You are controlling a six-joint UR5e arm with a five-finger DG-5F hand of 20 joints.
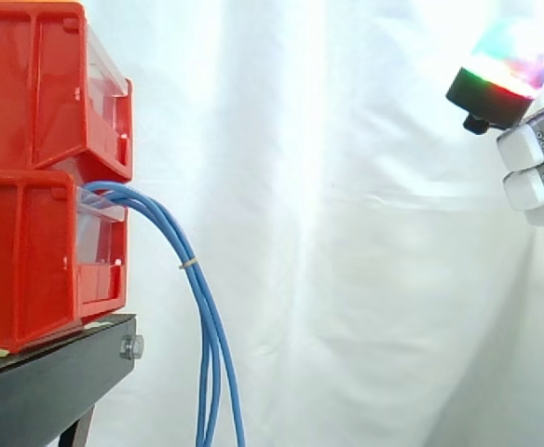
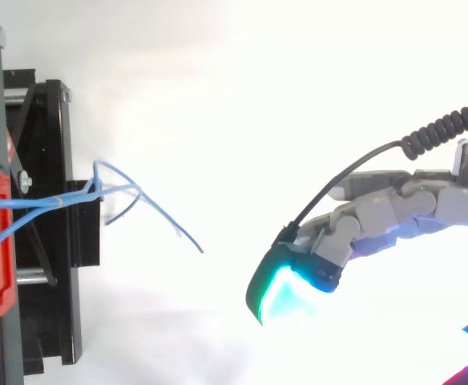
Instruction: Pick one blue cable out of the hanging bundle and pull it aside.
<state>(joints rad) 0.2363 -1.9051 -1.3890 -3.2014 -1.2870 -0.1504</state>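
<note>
A bundle of blue cables point(image 1: 204, 326) comes out of the lower red bin point(image 1: 39, 261) and hangs down past the stand's edge, tied by a thin band near the top. From above the blue cables point(image 2: 130, 195) fan out to the right of the stand. The hand point(image 2: 394, 212) is well to the right of the cables, apart from them, with its fingers relaxed and slightly bent and nothing between them. In the side view the hand point(image 1: 533, 158) is at the upper right edge, higher than the bundle, its fingertip point(image 1: 507, 63) glowing green and red.
Two red bins, the upper red bin point(image 1: 39, 84) stacked on the lower one, rest on a black stand point(image 1: 58, 377) at the left. A white curtain point(image 1: 346, 233) is behind. Open space lies between the cables and the hand.
</note>
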